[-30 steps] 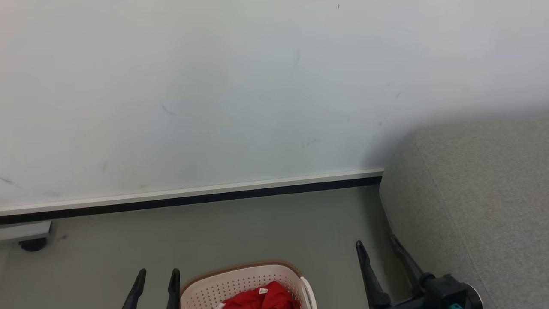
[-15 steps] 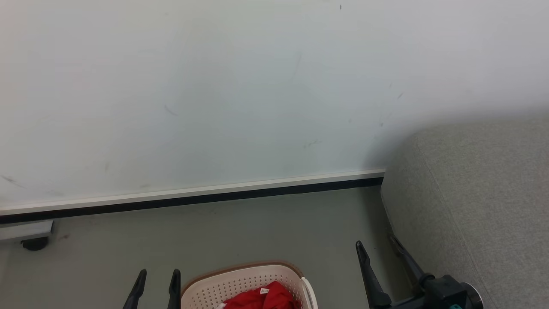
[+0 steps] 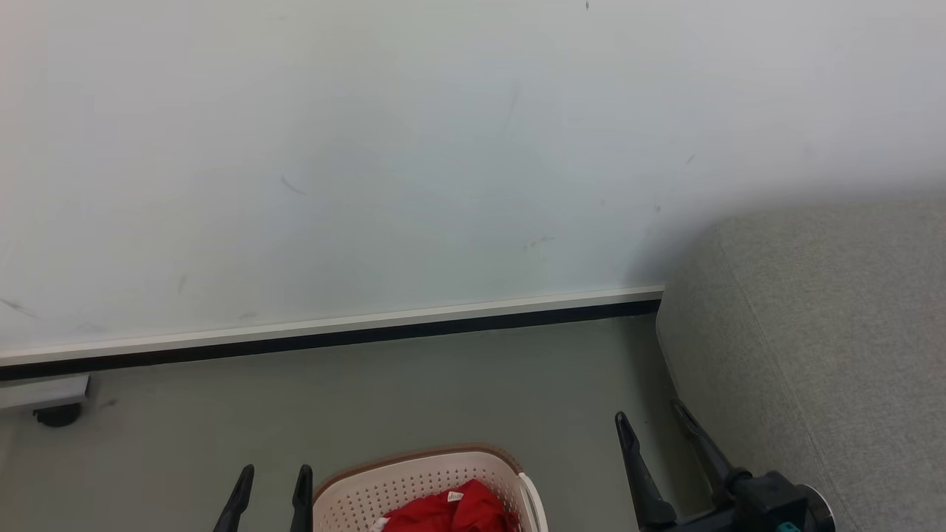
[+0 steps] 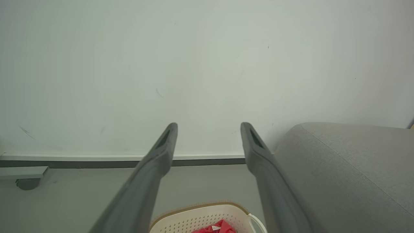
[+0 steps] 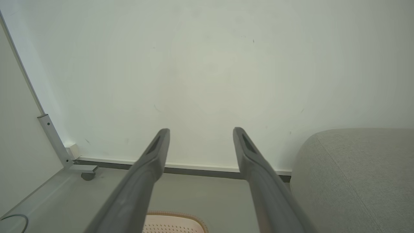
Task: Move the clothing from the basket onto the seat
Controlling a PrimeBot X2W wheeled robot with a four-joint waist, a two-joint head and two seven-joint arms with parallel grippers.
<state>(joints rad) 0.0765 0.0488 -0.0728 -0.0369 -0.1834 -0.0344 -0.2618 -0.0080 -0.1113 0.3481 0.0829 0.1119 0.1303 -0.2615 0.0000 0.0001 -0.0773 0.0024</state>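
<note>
The cream-white perforated basket (image 3: 414, 480) with a brown rim stands on the floor at the bottom middle of the head view, also in the left wrist view (image 4: 200, 216) and the right wrist view (image 5: 174, 223). Red clothing (image 3: 451, 511) with a small white tag lies inside it (image 4: 216, 227). The light grey seat (image 3: 828, 332) rises at the right (image 4: 349, 181) (image 5: 355, 181). My left gripper (image 3: 272, 473) stands open just left of the basket, nothing between its fingers (image 4: 209, 127). My right gripper (image 3: 649, 411) is open too, between basket and seat (image 5: 200, 132).
A pale wall (image 3: 369, 162) with a white and black skirting (image 3: 332, 332) runs behind the grey floor (image 3: 369, 399). A metal frame foot on a caster (image 3: 52, 403) sits at the far left. A wall panel and a cable (image 5: 13, 220) show at the right wrist view's left.
The head view has shifted slightly downward between frames. Both grippers stay open and the basket and clothing have not moved.
</note>
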